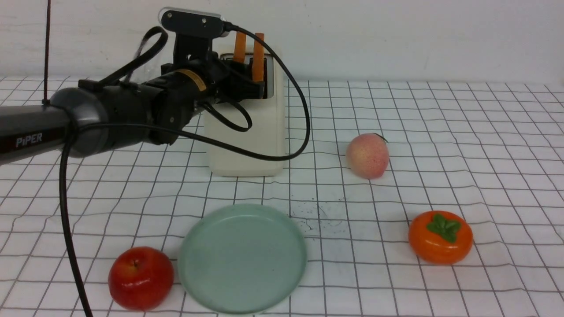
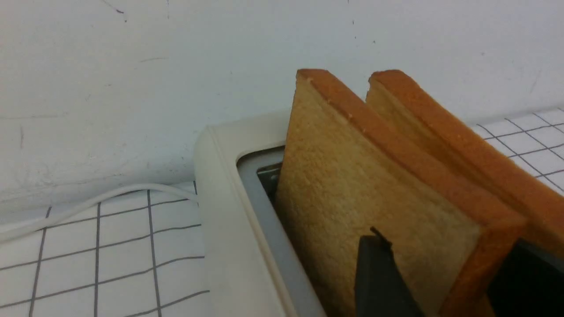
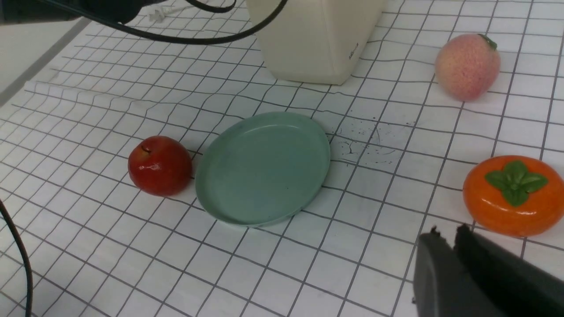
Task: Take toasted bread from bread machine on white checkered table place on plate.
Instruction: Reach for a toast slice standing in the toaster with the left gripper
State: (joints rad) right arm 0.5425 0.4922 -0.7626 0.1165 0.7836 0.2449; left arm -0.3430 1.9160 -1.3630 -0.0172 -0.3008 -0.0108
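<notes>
Two slices of toasted bread [image 1: 240,46] stand upright in the slots of the cream bread machine [image 1: 246,132] at the back of the white checkered table [image 1: 440,132]. My left gripper [image 1: 253,83] reaches over the machine's top. It is open, with one finger [image 2: 379,273] in front of the nearer slice's [image 2: 352,189] face and the other dark finger in front of the farther slice's near end. The mint-green plate [image 1: 242,257] lies bare in front of the machine. My right gripper [image 3: 448,232] hovers shut and holds nothing, near the persimmon.
A red apple [image 1: 141,277] sits just left of the plate. A peach [image 1: 367,155] lies right of the bread machine and an orange persimmon [image 1: 440,237] at front right. The left arm's black cable [image 1: 264,156] drapes across the machine's front.
</notes>
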